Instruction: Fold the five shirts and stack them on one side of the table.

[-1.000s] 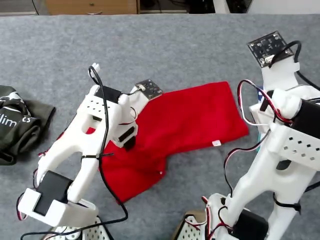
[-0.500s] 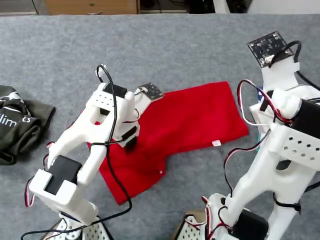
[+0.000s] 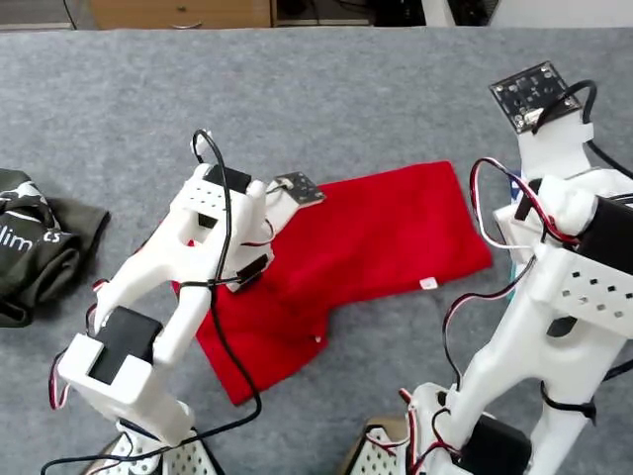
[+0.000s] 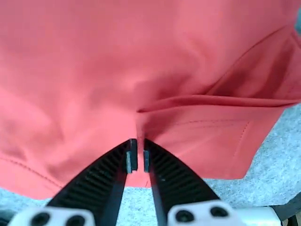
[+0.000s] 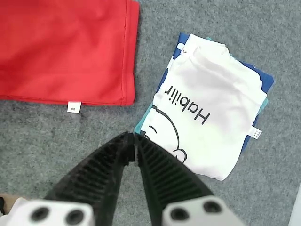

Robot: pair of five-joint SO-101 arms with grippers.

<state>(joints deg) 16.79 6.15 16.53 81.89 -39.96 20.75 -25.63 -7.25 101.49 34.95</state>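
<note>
A red shirt lies partly folded and askew in the middle of the grey table. My left gripper sits low on its left part. In the left wrist view the left gripper is shut on a raised crease of the red shirt. My right gripper is shut on nothing and hangs above bare table between the red shirt's edge and a folded stack, white printed shirt on top, blue and teal beneath. A dark green shirt lies bunched at the left edge.
The right arm stands over the stack at the table's right side. The grey table stretches open behind the red shirt. A small white label hangs from the red shirt's hem.
The left arm has come down onto the red shirt and closed its gripper, the shirt staying in place. The right arm has kept still.
</note>
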